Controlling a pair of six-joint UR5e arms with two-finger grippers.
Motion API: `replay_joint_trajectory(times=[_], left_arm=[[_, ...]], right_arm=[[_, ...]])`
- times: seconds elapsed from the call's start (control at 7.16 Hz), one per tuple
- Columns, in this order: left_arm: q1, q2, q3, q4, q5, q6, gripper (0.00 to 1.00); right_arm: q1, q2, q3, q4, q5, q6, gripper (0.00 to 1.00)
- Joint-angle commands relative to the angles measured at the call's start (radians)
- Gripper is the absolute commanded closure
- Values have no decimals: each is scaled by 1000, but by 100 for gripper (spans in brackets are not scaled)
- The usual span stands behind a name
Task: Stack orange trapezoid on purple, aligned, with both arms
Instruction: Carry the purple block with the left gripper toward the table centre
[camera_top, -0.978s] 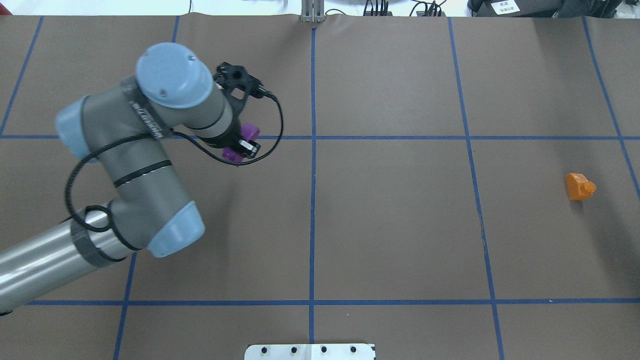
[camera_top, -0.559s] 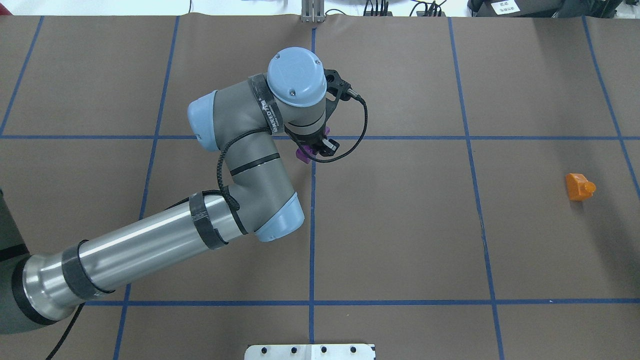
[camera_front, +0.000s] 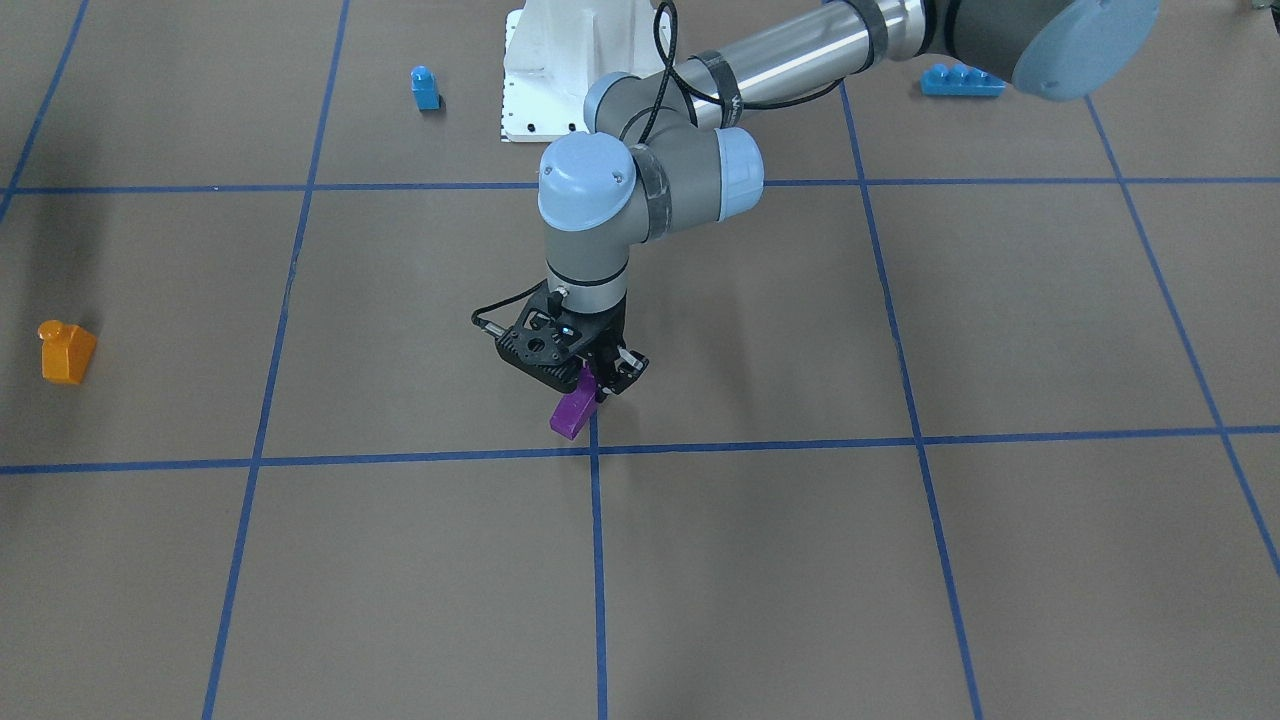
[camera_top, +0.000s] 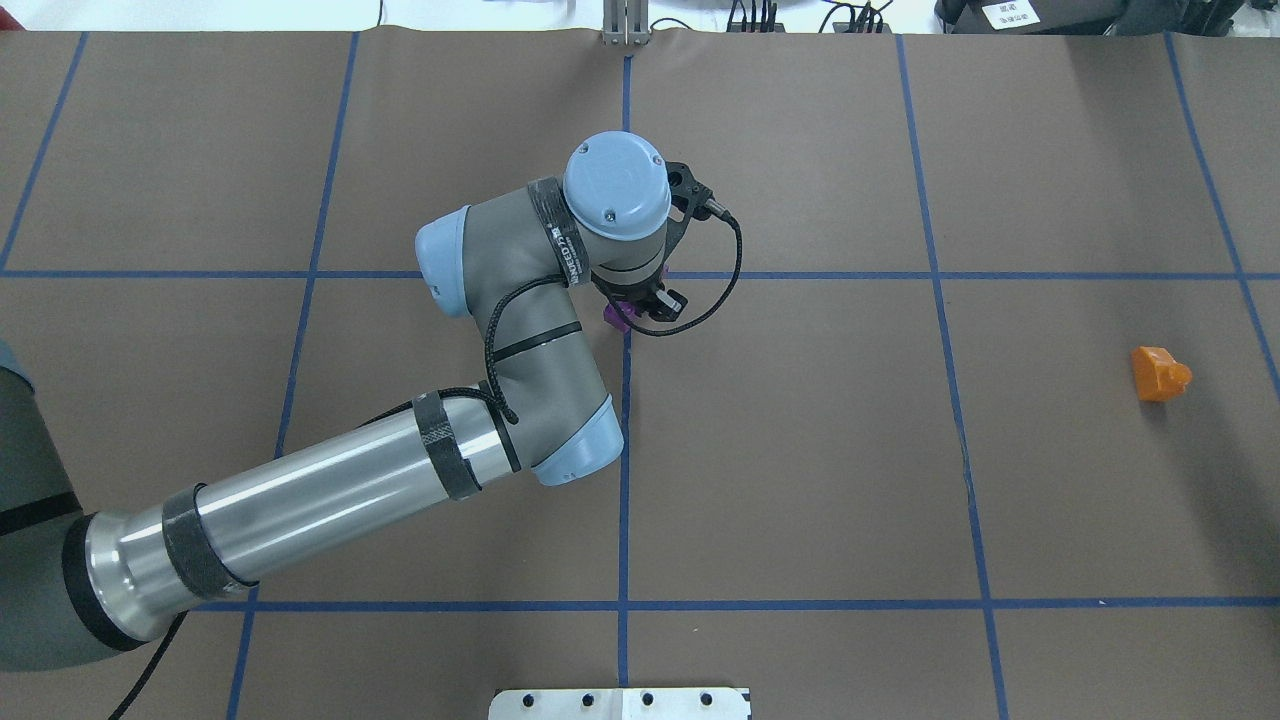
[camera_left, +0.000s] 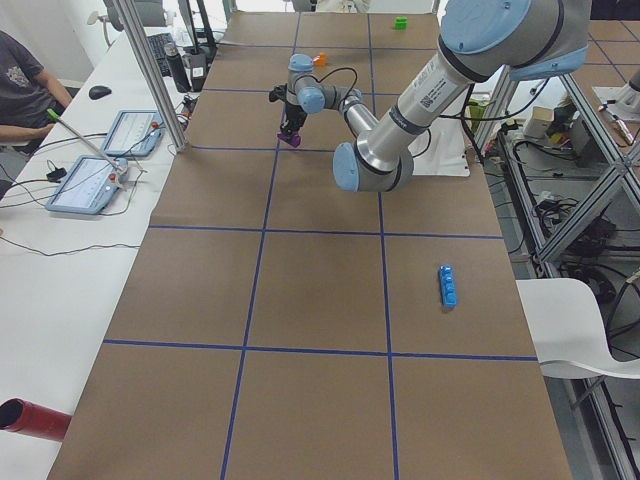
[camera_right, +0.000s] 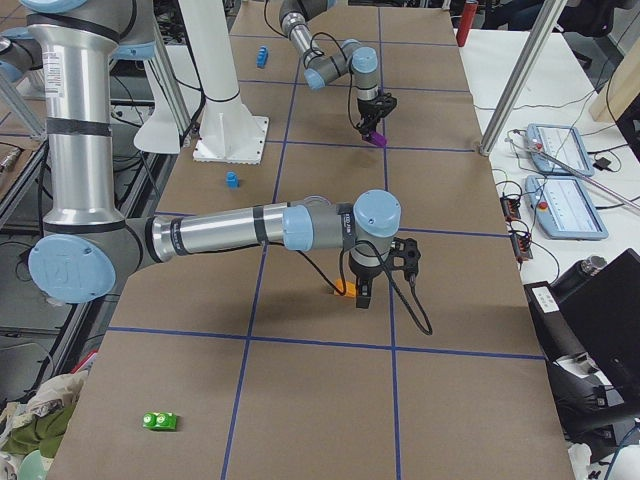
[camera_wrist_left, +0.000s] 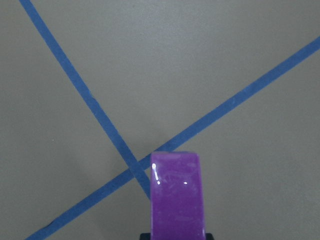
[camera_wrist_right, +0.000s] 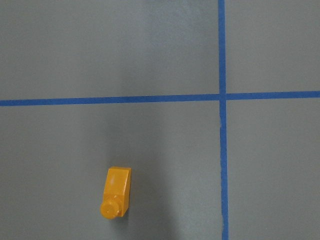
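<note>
Grips the purple wedge brick (camera_front: 572, 412) tight in the left end effector (camera_front: 598, 385), fingers pointing down, brick tilted, around the middle of the surface (camera_front: 800, 560) at a crossing of blue tape lines (camera_front: 594, 449); cannot tell whether touching down. Has the orange trapezoid brick (camera_top: 1158, 373) lying on its side toward the surface's right edge, well apart, stud facing that edge. Holds the right end effector (camera_right: 362, 297) above it; cannot tell whether open or closed.

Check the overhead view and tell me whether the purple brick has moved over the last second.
Yes. The purple brick, held in the left gripper, has travelled rightward, reaching the central vertical tape line.
</note>
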Motion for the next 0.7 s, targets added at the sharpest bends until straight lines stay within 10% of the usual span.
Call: replay_joint_trajectory(times=[0.0,0.28,0.42,0.56], left_arm=[[1,1,8,5,0,48,100],[8,4,34,-1,0,59,100],[16,4,37,-4,0,60,83],[19,1,37,-7,-1,46,17]], right_arm=[[-81,-81,7,250,-13,252,0],[-103,-83,6,247,-11,270,0],[-117,-83,6,247,-11,285,0],[-125,-83,6,247,-11,291,0]])
